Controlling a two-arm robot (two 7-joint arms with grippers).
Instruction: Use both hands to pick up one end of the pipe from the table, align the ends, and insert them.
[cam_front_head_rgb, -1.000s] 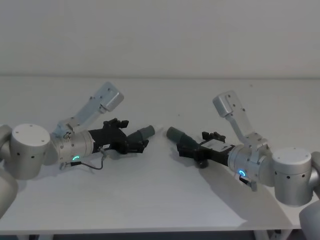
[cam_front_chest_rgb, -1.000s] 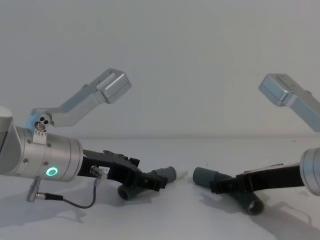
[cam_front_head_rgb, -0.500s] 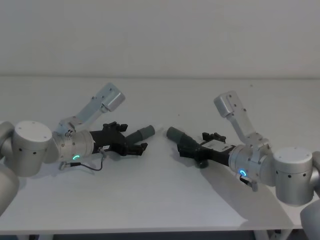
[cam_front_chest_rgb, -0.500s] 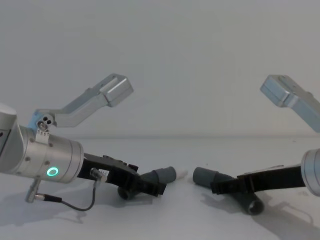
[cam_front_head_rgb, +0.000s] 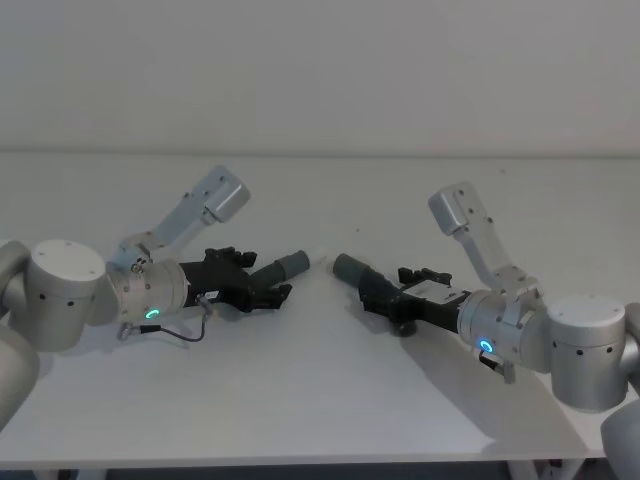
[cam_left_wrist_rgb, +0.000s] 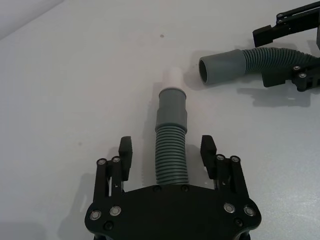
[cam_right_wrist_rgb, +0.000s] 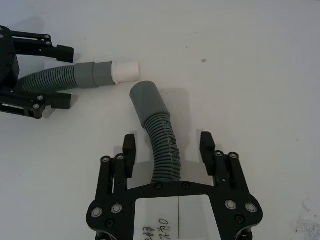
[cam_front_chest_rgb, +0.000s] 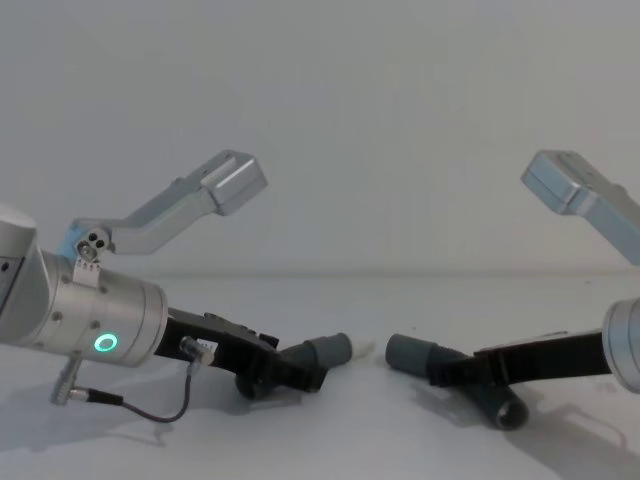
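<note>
My left gripper straddles the spigot-ended hose piece, jaws wide. My right gripper, equally wide, straddles the socket-ended hose piece on the table.

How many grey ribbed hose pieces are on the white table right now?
2. The dark grey ribbed spigot-ended hose piece lies within the open left gripper; the socket-ended hose piece within the open right gripper.
</note>
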